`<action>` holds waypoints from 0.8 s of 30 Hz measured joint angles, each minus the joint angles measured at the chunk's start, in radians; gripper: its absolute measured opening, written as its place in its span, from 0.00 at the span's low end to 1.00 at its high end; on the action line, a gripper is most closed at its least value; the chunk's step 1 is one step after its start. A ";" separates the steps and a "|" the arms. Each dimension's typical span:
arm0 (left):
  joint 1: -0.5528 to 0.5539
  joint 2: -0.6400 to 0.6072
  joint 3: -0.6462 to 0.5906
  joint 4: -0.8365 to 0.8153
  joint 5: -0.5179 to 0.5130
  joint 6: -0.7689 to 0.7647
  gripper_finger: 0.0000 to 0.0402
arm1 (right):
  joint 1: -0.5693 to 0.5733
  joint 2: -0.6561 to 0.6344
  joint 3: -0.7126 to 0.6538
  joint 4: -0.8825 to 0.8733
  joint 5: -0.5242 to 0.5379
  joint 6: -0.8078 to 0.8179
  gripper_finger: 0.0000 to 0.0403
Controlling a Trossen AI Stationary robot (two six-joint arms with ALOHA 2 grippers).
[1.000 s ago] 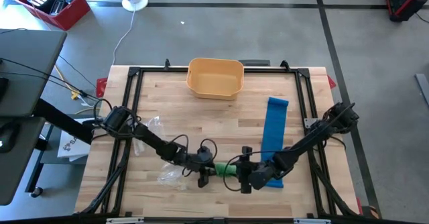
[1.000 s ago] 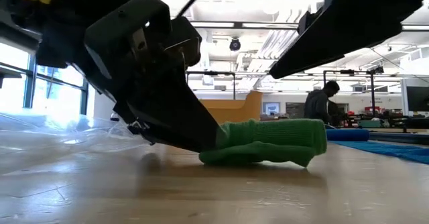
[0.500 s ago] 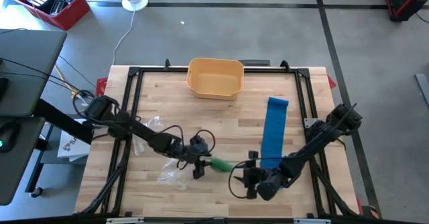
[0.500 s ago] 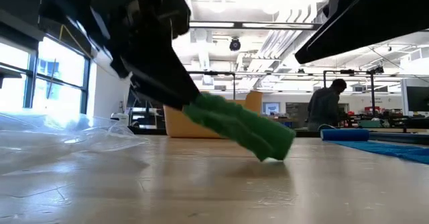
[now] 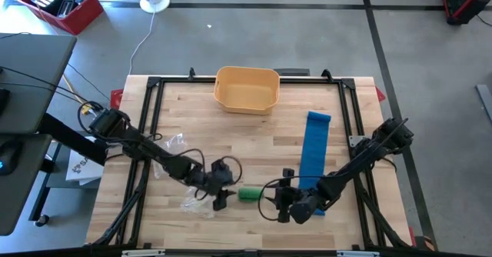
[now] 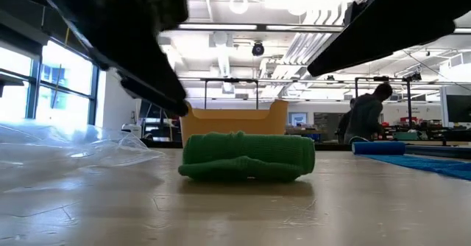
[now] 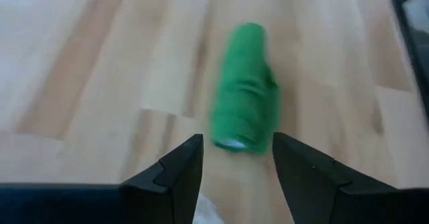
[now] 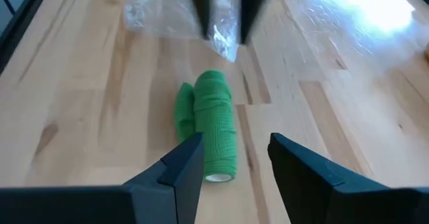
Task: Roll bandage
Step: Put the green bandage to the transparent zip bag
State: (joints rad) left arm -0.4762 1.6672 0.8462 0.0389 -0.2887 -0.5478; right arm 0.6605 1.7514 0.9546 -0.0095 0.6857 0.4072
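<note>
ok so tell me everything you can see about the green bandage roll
The green bandage roll is a soft, ribbed-looking fabric cylinder lying on its side on the wooden table, loosely wound, with a looser fold bulging along one side. It sits between the left gripper and right gripper. Both have open jaws, and neither touches it.

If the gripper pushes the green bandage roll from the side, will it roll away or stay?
The green bandage roll lies on its side, free of both grippers, so it may roll a little. Its lumpy, slack wraps would probably stop it soon. It looks soft, likely squashing when squeezed.
</note>
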 joint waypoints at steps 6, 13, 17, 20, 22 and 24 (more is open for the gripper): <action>-0.043 -0.006 0.122 -0.235 -0.085 -0.001 0.43 | 0.015 -0.010 0.000 0.023 -0.008 -0.006 0.40; -0.074 -0.010 0.228 -0.341 -0.165 0.017 0.43 | 0.042 -0.011 0.000 0.029 -0.009 -0.010 0.40; -0.084 -0.010 0.229 -0.258 -0.193 0.041 0.43 | 0.048 -0.011 0.000 0.030 -0.009 -0.024 0.40; -0.091 -0.015 0.229 -0.199 -0.179 0.071 0.43 | 0.048 -0.011 0.000 0.037 -0.010 0.001 0.40; -0.098 -0.021 0.229 -0.196 -0.172 0.079 0.43 | 0.051 -0.011 0.000 0.049 -0.022 0.047 0.40; -0.103 -0.023 0.229 -0.197 -0.172 0.066 0.43 | 0.053 -0.011 0.000 0.049 -0.045 0.064 0.40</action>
State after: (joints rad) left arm -0.5792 1.6444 1.0752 -0.1583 -0.4611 -0.4818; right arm 0.7134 1.7401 0.9546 0.0399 0.6405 0.4712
